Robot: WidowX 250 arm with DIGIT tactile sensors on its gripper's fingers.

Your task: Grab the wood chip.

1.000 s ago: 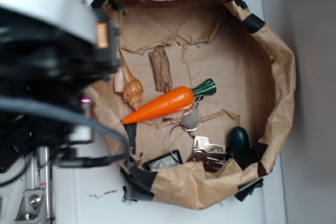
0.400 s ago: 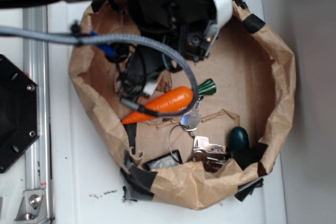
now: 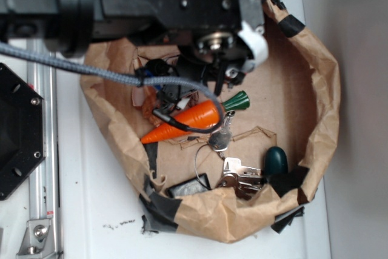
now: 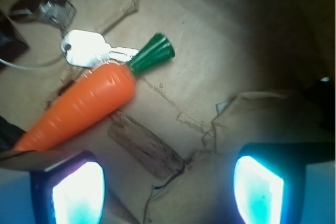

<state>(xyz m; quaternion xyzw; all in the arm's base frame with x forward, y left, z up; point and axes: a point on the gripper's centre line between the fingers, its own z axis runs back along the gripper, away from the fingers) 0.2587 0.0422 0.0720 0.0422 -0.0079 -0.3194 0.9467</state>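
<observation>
Wrist view: gripper (image 4: 168, 184) spread wide, nothing between the two lit fingers (image 4: 79, 192). Wood chip (image 4: 146, 150) lies flat on brown paper (image 4: 226, 40), in the gap between the fingers, nearer the left-side one, not touching either. Carrot (image 4: 84, 103) just beside chip's upper end; key (image 4: 89, 50) behind the carrot. Exterior view: arm (image 3: 151, 4) hides the chip.

wood chip (image 4: 145, 148) | look: small oblong piece, dull grey-brown, grainy rough surface | pose: lying flat, set diagonally | place: on brown paper, just beside the carrot (image 4: 89, 103), maybe touching it | exterior view: hidden under the arm
</observation>
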